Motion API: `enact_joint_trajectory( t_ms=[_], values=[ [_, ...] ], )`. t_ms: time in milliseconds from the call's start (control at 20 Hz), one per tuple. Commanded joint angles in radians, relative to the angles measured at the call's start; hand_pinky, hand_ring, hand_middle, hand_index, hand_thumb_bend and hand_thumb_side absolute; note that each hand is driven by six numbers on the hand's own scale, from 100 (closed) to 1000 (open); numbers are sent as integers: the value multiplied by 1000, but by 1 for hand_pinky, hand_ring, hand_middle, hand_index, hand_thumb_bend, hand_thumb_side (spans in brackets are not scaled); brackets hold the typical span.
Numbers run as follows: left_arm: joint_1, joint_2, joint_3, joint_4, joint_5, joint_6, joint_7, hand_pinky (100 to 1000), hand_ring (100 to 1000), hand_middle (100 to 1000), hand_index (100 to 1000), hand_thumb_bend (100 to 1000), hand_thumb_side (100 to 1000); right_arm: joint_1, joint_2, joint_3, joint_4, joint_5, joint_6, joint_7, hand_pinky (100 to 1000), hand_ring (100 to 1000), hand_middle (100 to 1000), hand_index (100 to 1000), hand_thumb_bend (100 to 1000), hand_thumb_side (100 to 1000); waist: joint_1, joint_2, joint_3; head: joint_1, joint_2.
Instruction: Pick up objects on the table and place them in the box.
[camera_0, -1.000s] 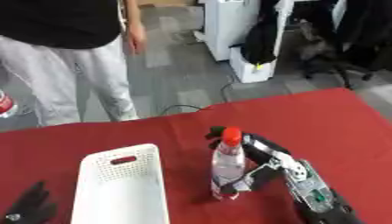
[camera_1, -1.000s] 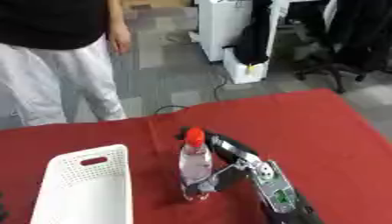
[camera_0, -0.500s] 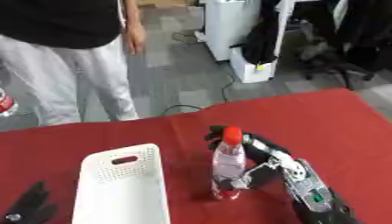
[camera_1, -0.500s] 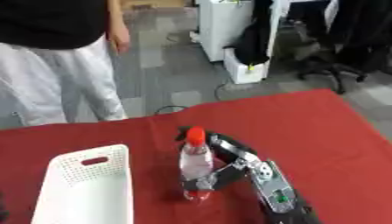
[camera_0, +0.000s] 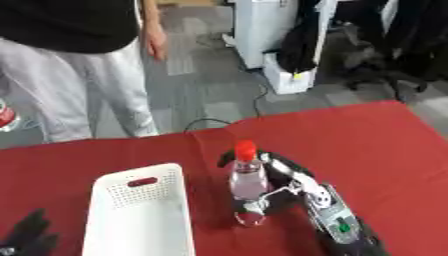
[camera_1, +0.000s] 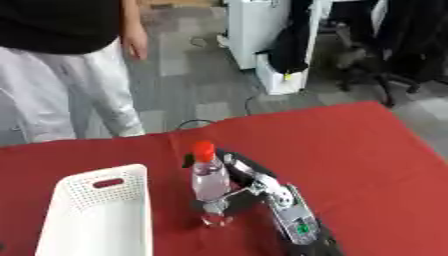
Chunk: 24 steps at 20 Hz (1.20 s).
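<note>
A clear plastic bottle (camera_0: 248, 186) with a red cap stands upright on the red table, just right of the white perforated box (camera_0: 138, 216). My right hand (camera_0: 285, 175) comes in from the lower right and is curled round the bottle, fingers behind it and thumb in front near its lower half. The bottle's base still looks to be on the cloth. My left hand (camera_0: 28, 236) rests at the lower left corner with its fingers up and relaxed.
The red table (camera_0: 367, 145) stretches away to the right and behind the bottle. A person in white trousers (camera_0: 83, 85) stands beyond the table's far edge. Office furniture and a cable lie on the grey floor behind.
The view has not shifted, so the head stayed still. My right hand keeps its hold on the bottle; the bottle has moved slightly left, and the box stays where it was.
</note>
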Motion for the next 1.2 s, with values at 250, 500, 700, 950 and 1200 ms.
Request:
enact_joint_trajectory(
  t_ms=[250,500,700,950,1200],
  values=[
    [-6,-4,2,-14,5,-2,-2,869,1000,1000,889,100,574,-24,4,-8,-28,57,-45,-93,121,100,178,425,359,100,-7,-15,5,-14,-11],
    [-6,-4,2,-13,5,-2,-1,871,1000,1000,889,100,574,-28,4,0,-36,84,-40,-186,100,100,135,398,440,100,-9,-14,3,-13,-9],
    [-5,-2,2,-12,5,-2,-1,872,1000,1000,889,100,574,-50,-9,16,-51,59,-44,-235,100,100,124,385,388,100,-14,-20,5,-7,-4],
    [2,5,1,-9,8,0,-2,873,1000,1000,889,100,577,-103,-43,49,-68,-51,30,-262,100,100,124,386,331,100,-31,-42,2,6,2],
    [14,16,0,-3,11,1,-4,874,1000,1000,889,100,579,-145,-77,92,-55,-151,90,-249,100,100,127,391,325,100,-51,-71,-2,28,6]
  ],
)
